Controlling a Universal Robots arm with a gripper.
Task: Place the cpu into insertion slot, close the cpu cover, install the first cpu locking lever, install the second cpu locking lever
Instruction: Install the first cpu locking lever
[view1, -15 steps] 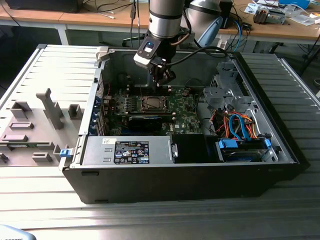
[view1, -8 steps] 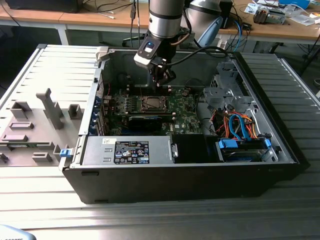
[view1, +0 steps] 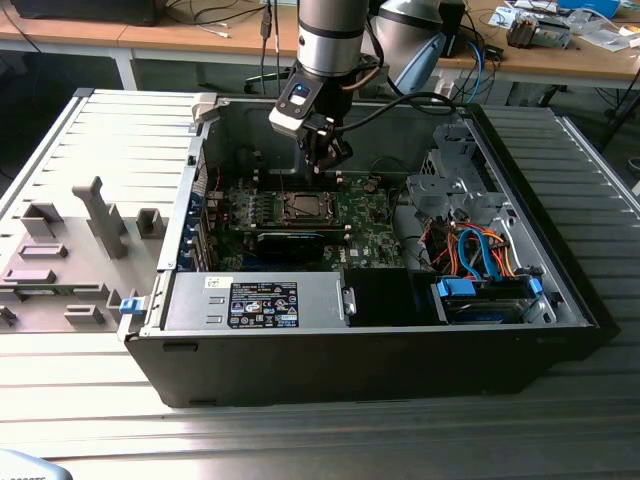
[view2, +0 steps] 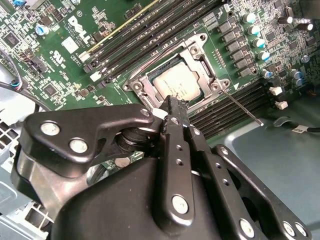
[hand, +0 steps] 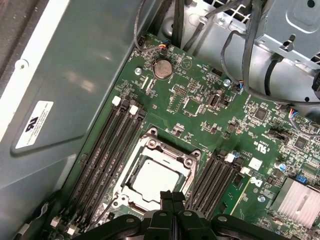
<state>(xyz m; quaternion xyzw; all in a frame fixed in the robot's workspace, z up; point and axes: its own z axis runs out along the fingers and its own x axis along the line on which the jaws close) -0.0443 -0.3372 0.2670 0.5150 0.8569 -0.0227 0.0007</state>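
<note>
I work over a ribbed, silvery metal table (view1: 400, 440). An open black computer case (view1: 380, 365) lies on its side in the middle of it. Just beside the case, on the exterior view's left, a flat grey ribbed panel (view1: 110, 130) lies on the table, carrying several grey holders (view1: 100, 215).

Below the gripper (view1: 325, 160) lies a green circuit board (view1: 365, 225), set inside an open black metal computer case (view1: 350, 365). Rows of long black memory slots (hand: 102, 150) run on both sides of the gripper's tips (a round silver coin battery (hand: 162, 68) sits farther off). Blue and orange cables (view1: 478, 250) lie well off from the gripper, toward the exterior view's right.
</note>
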